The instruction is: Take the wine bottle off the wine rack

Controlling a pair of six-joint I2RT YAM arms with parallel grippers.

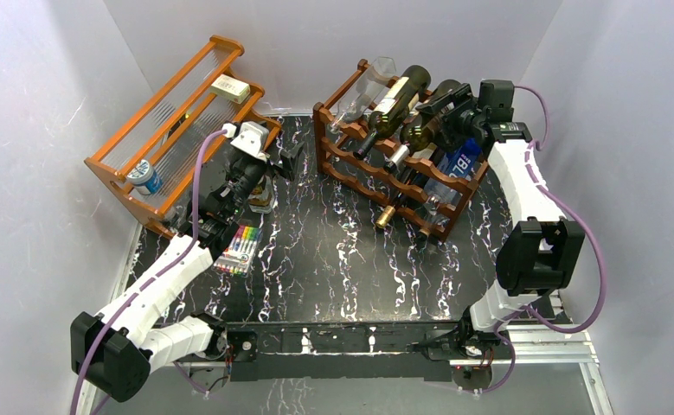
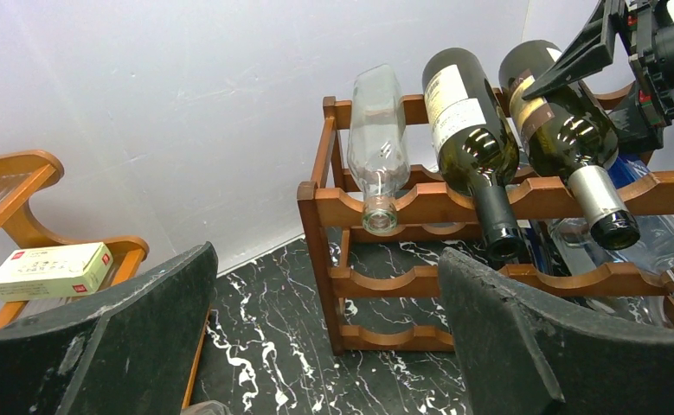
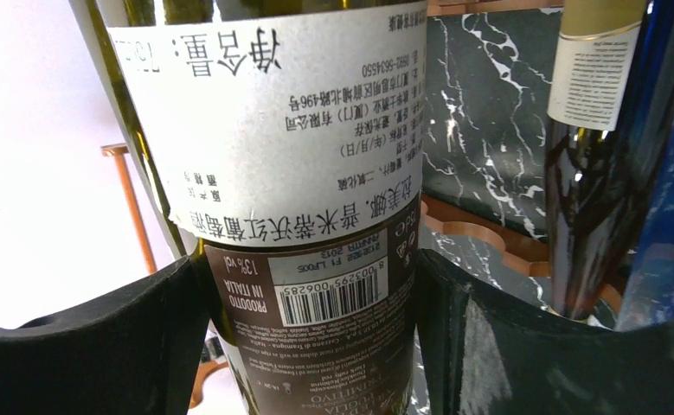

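Print on two bottles

In the right wrist view, the dark green glass wine bottle point(image 3: 311, 216) carries a white paper label point(image 3: 272, 130) of Chinese characters, seen upside down. Below it a brown label point(image 3: 316, 337) reads "PRODOTTO IN ITALIA", "13% vol", "LF005" and barcode number 8 003295 006285. In the top view, a blue bottle point(image 1: 461, 162) shows white letters like "IBL".

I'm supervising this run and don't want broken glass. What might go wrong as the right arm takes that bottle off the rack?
The right gripper appears to pinch the wine bottle on smooth glass and paper label, so it may slip. The neighbouring dark bottle lies close alongside; a sideways lift could knock it. The neck sits in a scallop of the wine rack; dragging it could snag and tug the rack.
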